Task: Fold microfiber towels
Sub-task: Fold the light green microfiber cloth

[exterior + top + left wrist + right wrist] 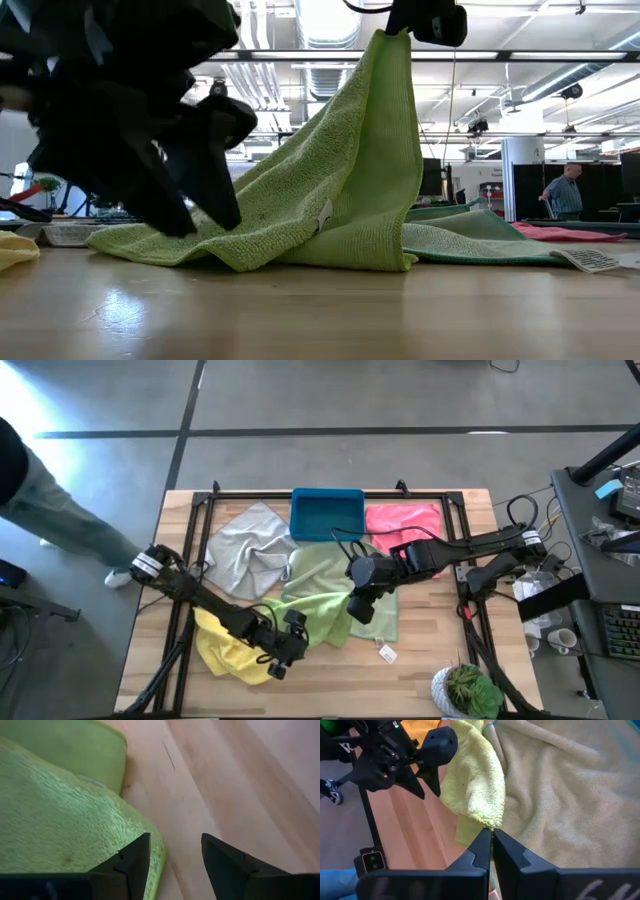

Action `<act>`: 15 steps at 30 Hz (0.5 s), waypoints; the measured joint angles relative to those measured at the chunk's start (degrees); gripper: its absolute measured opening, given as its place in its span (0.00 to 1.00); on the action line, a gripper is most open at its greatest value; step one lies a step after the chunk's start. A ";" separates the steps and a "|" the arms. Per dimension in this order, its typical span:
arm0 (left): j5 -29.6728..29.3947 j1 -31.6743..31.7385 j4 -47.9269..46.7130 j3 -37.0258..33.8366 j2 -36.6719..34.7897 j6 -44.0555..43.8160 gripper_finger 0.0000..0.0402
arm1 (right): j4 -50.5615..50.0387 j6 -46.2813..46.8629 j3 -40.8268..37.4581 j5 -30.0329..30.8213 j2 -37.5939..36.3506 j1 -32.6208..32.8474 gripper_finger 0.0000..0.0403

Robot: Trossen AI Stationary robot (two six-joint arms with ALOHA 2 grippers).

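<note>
Left gripper [200,175], released, blocks the lime towel [330,180] that the right gripper [492,842] pinches, behind it sage towel [470,235] and bin [327,515].

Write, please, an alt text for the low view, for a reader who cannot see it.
The right gripper holds a corner of the lime green towel up high, so the towel hangs like a tent onto the wooden table. The dark left gripper, open, is close beside it.
</note>
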 joint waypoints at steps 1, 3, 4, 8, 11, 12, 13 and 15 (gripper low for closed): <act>-0.08 -0.01 0.06 0.04 0.26 -0.01 0.40 | 0.01 -0.05 0.00 0.00 0.00 0.01 0.02; -2.28 -0.06 0.05 0.04 0.77 -0.01 0.40 | 0.01 -0.10 0.00 0.00 0.00 0.00 0.02; -3.80 -0.07 -0.01 0.04 0.91 0.05 0.40 | 0.02 -0.08 0.00 0.00 0.00 0.01 0.02; -7.34 0.05 -0.57 0.10 1.00 0.30 0.40 | 0.02 -0.07 0.00 0.00 0.00 0.01 0.02; -7.35 0.04 -2.90 0.10 1.00 0.45 0.40 | 0.02 -0.07 0.00 0.00 0.00 0.01 0.02; -7.32 0.04 -3.64 0.10 1.00 0.45 0.40 | 0.02 -0.06 0.00 0.01 0.00 0.00 0.02; -7.21 0.02 -4.18 0.10 1.00 0.43 0.40 | 0.02 -0.06 0.00 0.00 0.00 0.01 0.02; -6.36 -0.04 -4.38 0.10 1.00 0.43 0.40 | 0.04 -0.05 0.00 0.00 0.00 0.00 0.02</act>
